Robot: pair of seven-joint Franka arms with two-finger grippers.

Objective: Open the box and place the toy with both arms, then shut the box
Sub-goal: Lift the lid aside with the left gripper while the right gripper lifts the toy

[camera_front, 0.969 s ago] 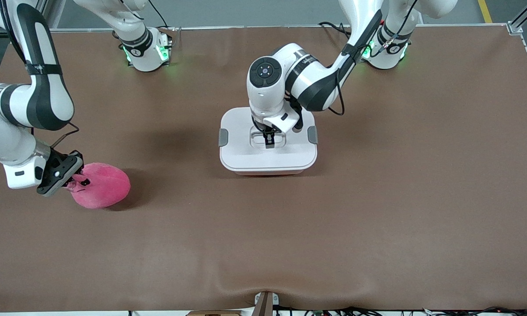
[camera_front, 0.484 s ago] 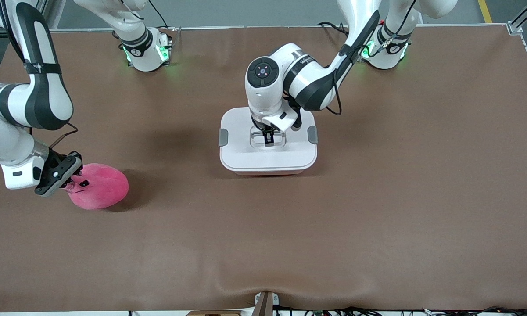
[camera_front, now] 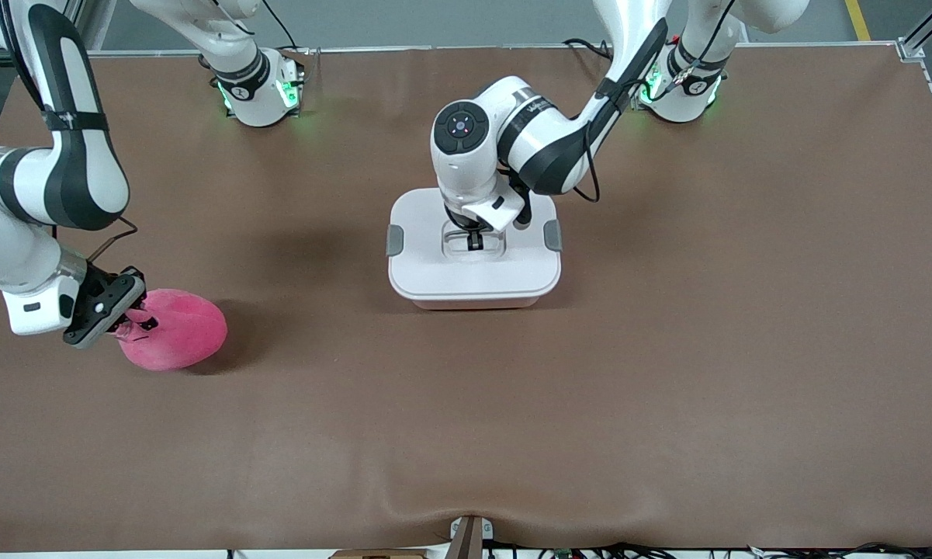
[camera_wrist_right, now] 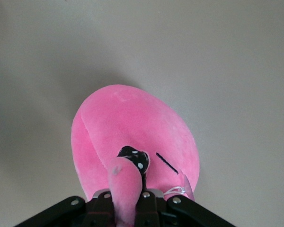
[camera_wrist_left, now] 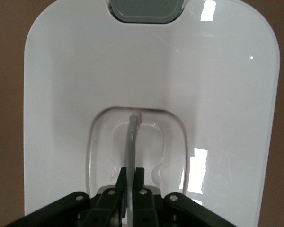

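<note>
Even overhead light, bright. Soft shadows on the brown table mat [camera_front: 667,373] beside the pink plush toy [camera_front: 174,330] and the white plastic box [camera_front: 473,272]. Window-like glare patches on its glossy lid in left wrist view. Focus sharp; right wrist view's mat looks washed-out grey.

No legible text anywhere; small print on the left arm [camera_front: 539,105] band is too tiny to read.

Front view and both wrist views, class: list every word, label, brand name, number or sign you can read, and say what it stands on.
Left arm, dark band near the wrist: small pale lettering, too small to read.
Right arm's base: a small round mark, too small to read.
Box, its lid and handle: no text.
Toy: no text, only a stitched face.
</note>
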